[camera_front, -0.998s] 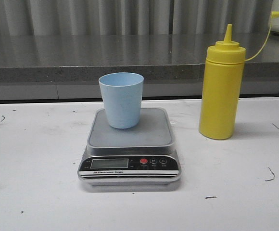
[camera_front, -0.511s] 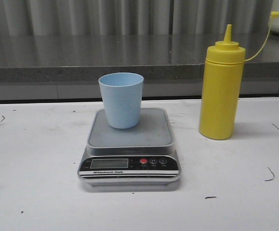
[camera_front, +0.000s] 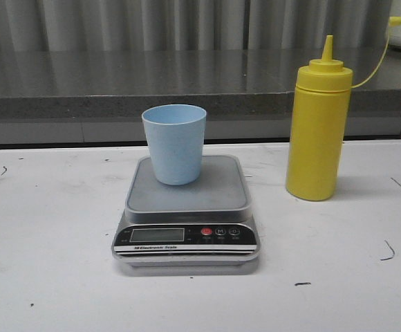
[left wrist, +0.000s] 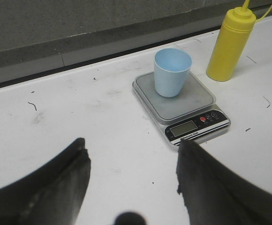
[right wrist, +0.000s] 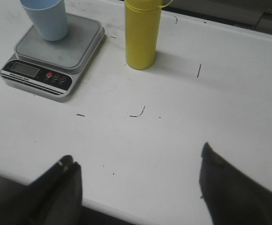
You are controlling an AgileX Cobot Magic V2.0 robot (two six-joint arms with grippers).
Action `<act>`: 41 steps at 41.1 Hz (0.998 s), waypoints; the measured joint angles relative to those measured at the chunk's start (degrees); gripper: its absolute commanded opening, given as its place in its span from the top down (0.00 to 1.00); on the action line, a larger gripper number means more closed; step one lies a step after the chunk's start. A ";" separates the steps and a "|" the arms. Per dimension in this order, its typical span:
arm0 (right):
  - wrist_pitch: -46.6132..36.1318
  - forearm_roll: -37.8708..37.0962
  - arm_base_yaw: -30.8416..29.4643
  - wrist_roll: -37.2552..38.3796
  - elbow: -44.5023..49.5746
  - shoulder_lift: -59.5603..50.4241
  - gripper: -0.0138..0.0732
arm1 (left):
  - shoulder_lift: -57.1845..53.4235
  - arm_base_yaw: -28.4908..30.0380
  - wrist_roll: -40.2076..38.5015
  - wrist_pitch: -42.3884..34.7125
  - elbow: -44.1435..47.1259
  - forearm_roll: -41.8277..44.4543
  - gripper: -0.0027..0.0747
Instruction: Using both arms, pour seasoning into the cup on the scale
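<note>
The scale's (camera_front: 187, 211) LCD readout is too small to read. On its flat grey steel platform stands the tapered pale blue cup (camera_front: 174, 143), upright toward the back. Right of it, apart on the white counter (camera_front: 48, 242), the tall yellow seasoning (camera_front: 318, 128) stands uncapped. The left gripper (left wrist: 131, 161) hangs with jaws spread, holding nothing; the right gripper (right wrist: 138, 171) likewise.

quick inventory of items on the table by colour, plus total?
Yellow: 1, the squeeze bottle
Pale blue: 1, the cup, standing on the scale
Grey and black: 1, the scale
Total: 3 items. Left gripper and right gripper are both open and hold nothing.
</note>
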 measured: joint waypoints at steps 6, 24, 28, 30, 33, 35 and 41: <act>-0.10 0.00 0.00 0.00 0.00 -0.05 0.72 | 0.00 0.00 0.00 0.00 0.00 0.00 0.44; -2.34 0.00 0.00 0.00 0.00 -0.05 0.98 | 0.00 0.00 0.00 0.00 0.00 0.00 0.99; -2.46 0.00 0.00 0.00 0.00 -0.05 0.98 | 0.00 0.00 0.00 0.00 0.00 0.00 0.99; -2.46 0.00 0.00 0.00 0.00 -0.05 0.98 | 0.00 0.00 0.00 0.00 0.00 0.00 0.99; -2.57 0.00 0.00 0.00 0.00 -0.05 0.98 | 0.00 0.00 0.00 0.00 0.00 0.00 0.99; -2.57 0.00 0.00 0.00 0.00 -0.05 0.98 | 0.00 0.00 0.00 0.00 0.00 0.00 0.99; -2.57 0.00 0.00 0.00 0.00 -0.05 0.98 | 0.00 0.00 0.00 0.00 0.00 0.00 0.99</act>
